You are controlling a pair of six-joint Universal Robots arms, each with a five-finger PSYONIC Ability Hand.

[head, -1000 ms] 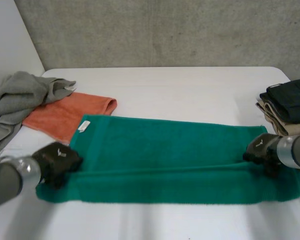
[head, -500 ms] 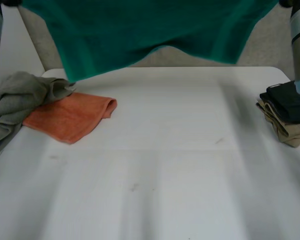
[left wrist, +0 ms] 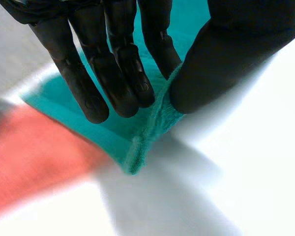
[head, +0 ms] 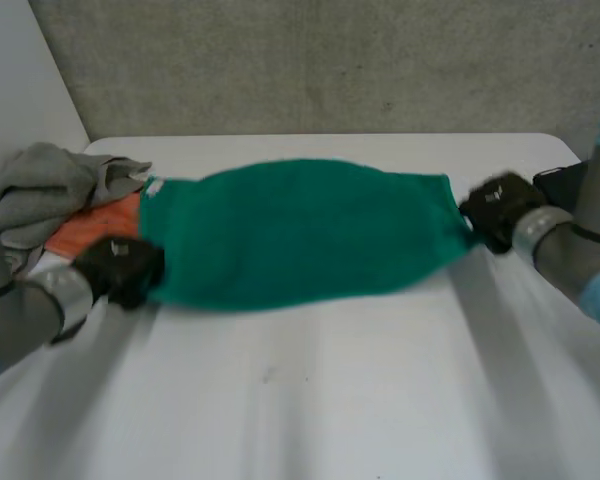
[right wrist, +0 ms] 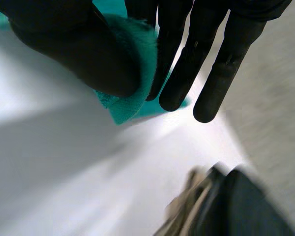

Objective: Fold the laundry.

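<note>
1. Spanning the middle of the table in the head view, the towel was stretched crosswise between the two hands, with its near edge bowed. Whether it rested on the table could not be told.
2. The left hand was at the towel's left end and the right hand at its right end.
3. A grey cloth and an orange cloth lay touching at the table's far left. The towel's left end covered part of the orange cloth. A dark stack sat at the right edge, behind the right arm.
4. In the left wrist view, the left hand pinched a corner of the towel. The thumb pressed the hem against nearly straight fingers that were held close together. The orange cloth lay just beside that corner, on the table.
5. In the right wrist view, the right hand pinched the opposite corner of the towel between its thumb and straight fingers, with a small tip of cloth showing past the thumb.
6. The stack, dark over tan, sat on the table beyond the fingertips, apart from the towel.
</note>
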